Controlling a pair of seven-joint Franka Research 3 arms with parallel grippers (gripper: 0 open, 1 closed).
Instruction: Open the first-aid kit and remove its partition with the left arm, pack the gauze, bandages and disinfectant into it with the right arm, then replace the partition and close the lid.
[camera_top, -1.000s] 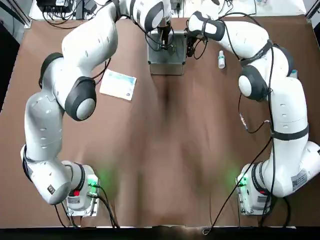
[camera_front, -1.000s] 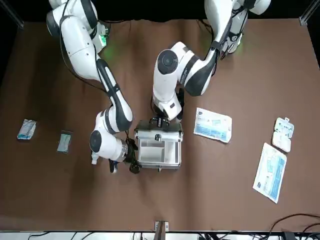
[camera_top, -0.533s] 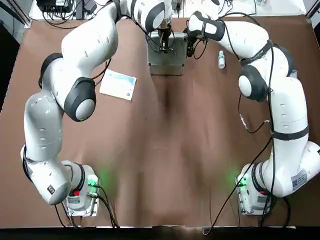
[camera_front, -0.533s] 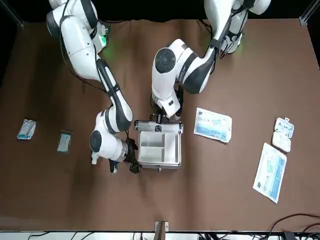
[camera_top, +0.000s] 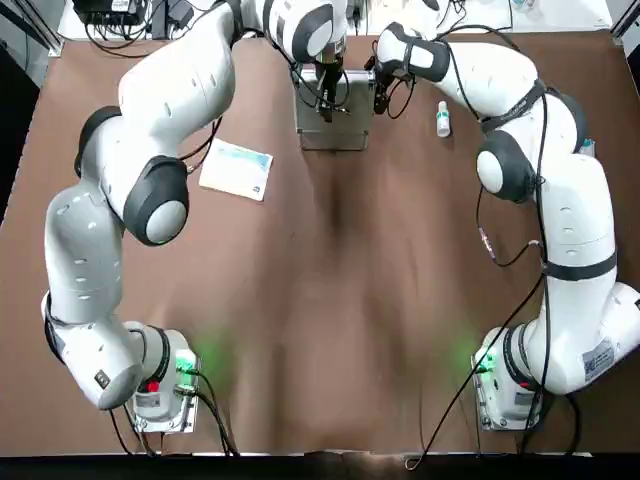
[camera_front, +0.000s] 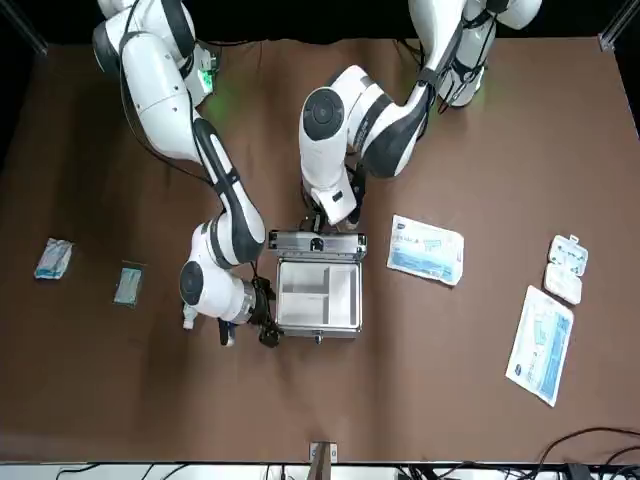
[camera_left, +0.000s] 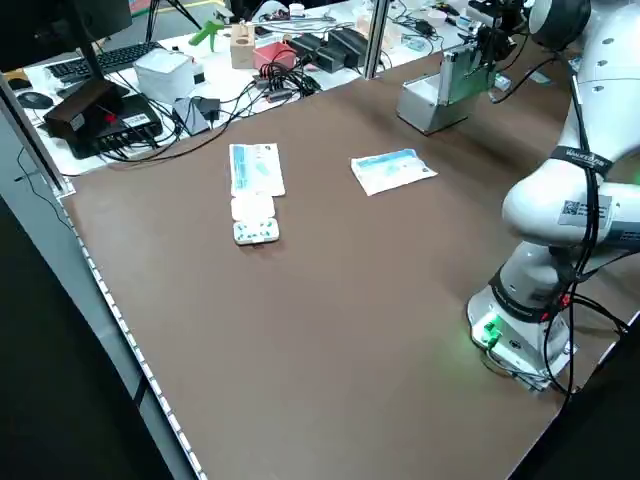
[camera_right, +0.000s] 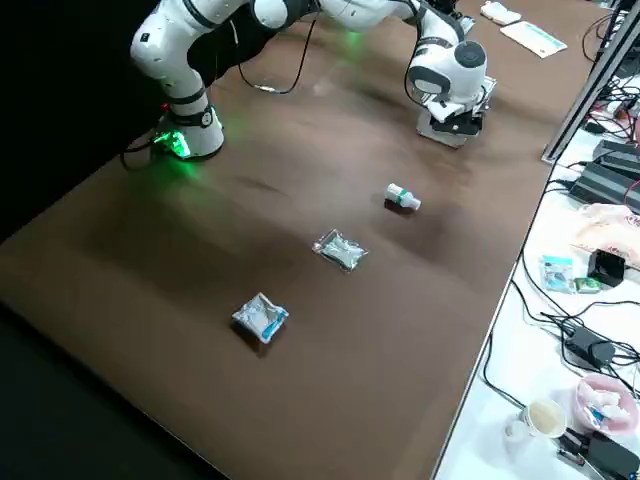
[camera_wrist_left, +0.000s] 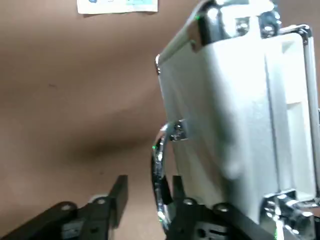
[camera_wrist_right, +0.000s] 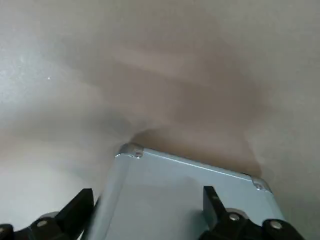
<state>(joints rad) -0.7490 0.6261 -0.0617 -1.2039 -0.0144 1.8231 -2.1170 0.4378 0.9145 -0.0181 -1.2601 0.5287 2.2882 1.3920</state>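
First-aid kit (camera_top: 333, 118) sits under both pincers in the top view. In the front view its lid (camera_front: 316, 242) has swung up higher than a moment ago, showing the white partition (camera_front: 318, 295) below the left gripper (camera_front: 318, 224), so letting go of the lid comes next. In the left wrist view the fingers (camera_wrist_left: 118, 194) are opening to release the lid (camera_wrist_left: 159, 167). In the right wrist view the right gripper (camera_wrist_right: 145, 205) spreads wide around the kit's side

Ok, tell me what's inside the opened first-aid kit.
The first-aid kit holds the partition, a white divided tray that looks empty. Whatever lies beneath the tray is covered, so it cannot be seen.
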